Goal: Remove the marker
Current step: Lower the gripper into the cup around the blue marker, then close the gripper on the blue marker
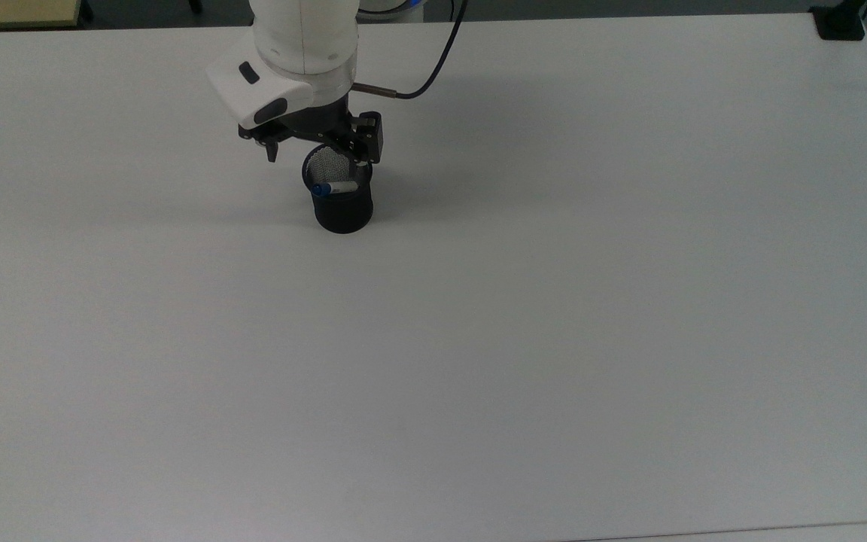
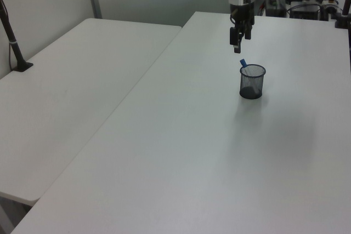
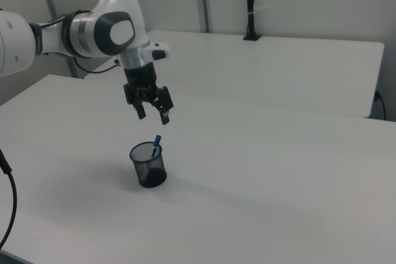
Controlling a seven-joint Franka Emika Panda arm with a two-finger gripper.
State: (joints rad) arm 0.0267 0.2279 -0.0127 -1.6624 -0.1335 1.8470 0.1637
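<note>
Jaws spread open, the gripper hangs above the cup on the desk; the marker leans inside, blue cap poking out.

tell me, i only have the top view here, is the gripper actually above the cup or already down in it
Observer: Above it. In the right view the gripper hangs clear of the mesh cup, with open air between the fingertips and the rim.
Operator: fingers open?
Observer: Yes, the right view shows the two fingers spread apart, nothing between them.
Operator: how does the marker sit
Observer: In the right view the marker leans in the cup, its blue end poking up past the rim on the right view's right.
</note>
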